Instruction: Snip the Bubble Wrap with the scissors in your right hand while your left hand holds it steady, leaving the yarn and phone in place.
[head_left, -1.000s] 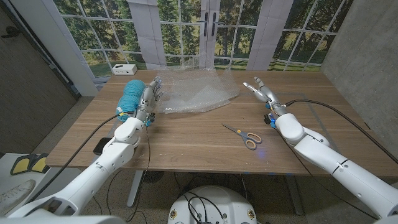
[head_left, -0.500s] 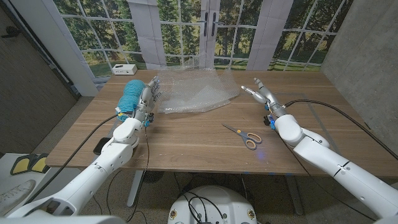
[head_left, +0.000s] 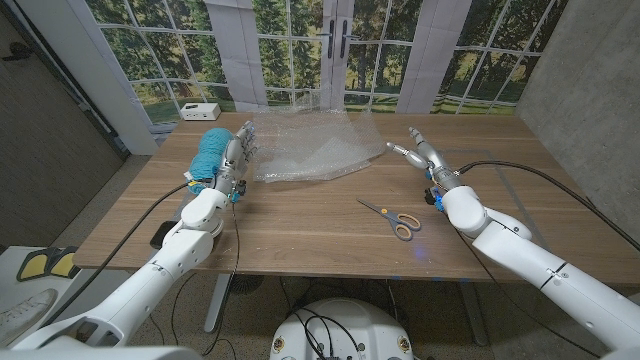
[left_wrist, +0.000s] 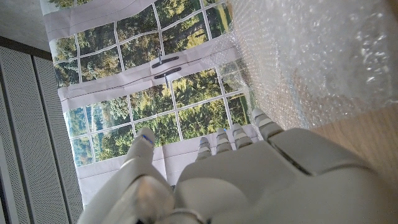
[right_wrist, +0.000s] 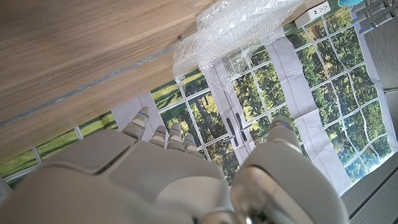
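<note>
1. Sitting at the far left of the worktop (head_left: 300, 225), the yarn (head_left: 209, 160) lies right beside the left robot hand (head_left: 237, 160); a careless sweep of that arm could roll the ball out of place.
2. That left robot hand holds nothing, fingers slightly apart, at the wrap's (head_left: 310, 150) left edge; I cannot tell whether it presses the sheet. If it does not, the wrap may slide when cut.
3. The wrap lies crumpled across the far middle, so a clean snip line may be hard to find.
4. The scissors (head_left: 392, 219) lie untouched near the front, well apart from the wrap.
5. The right robot hand (head_left: 417, 152) hovers empty, fingers loosely extended, beyond the scissors; thin flat handles could slip during pickup.
</note>
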